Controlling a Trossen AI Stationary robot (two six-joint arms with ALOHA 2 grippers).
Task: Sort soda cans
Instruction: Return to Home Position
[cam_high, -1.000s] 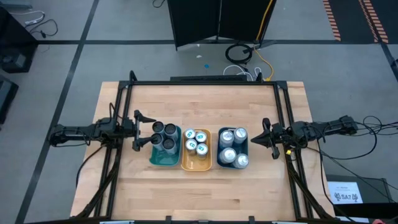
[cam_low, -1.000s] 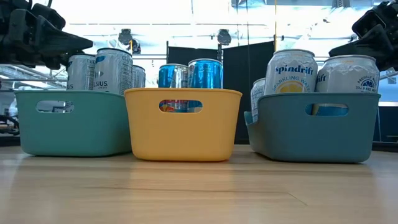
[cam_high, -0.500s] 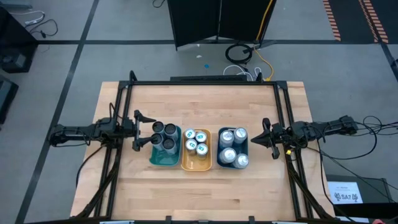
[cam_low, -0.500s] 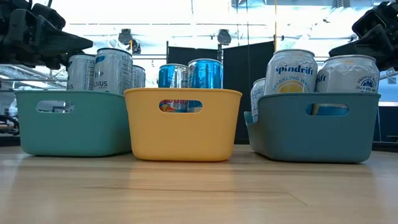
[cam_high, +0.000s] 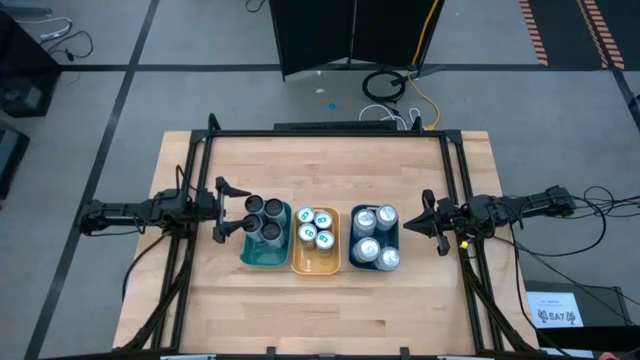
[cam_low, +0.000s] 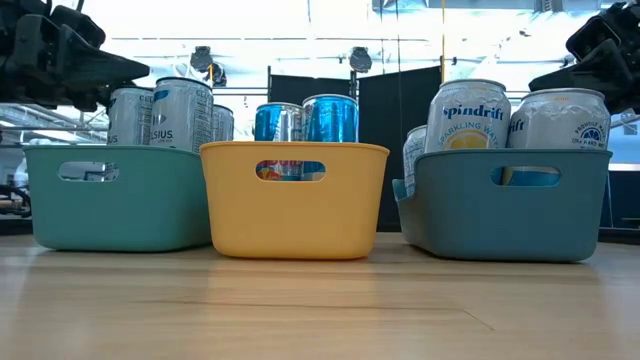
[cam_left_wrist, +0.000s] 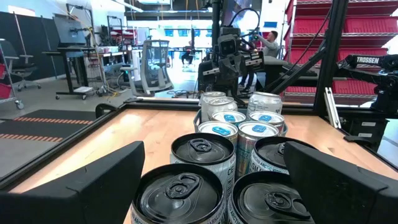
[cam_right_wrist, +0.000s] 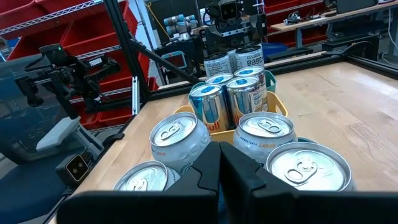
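Three trays stand side by side mid-table, and the soda cans stand upright in them. The teal tray (cam_high: 262, 250) holds dark-topped cans (cam_high: 264, 215). The yellow tray (cam_high: 316, 262) holds cans with blue-green top marks (cam_high: 315, 228). The blue tray (cam_high: 353, 240) holds silver-topped cans (cam_high: 376, 236). My left gripper (cam_high: 222, 210) hovers open just left of the teal tray, above can height (cam_low: 95, 65); its fingers (cam_left_wrist: 106, 180) stand wide on either side of the dark cans (cam_left_wrist: 186, 186). My right gripper (cam_high: 428, 222) hovers shut just right of the blue tray (cam_low: 585, 65), with silver cans (cam_right_wrist: 267, 134) ahead of it.
Bare wooden table (cam_high: 320, 310) lies on the near and far sides of the trays. Black frame rails (cam_high: 330, 133) run along the table's edges. Cables (cam_high: 390, 88) lie on the floor beyond. A person (cam_left_wrist: 268, 43) shows in the room behind.
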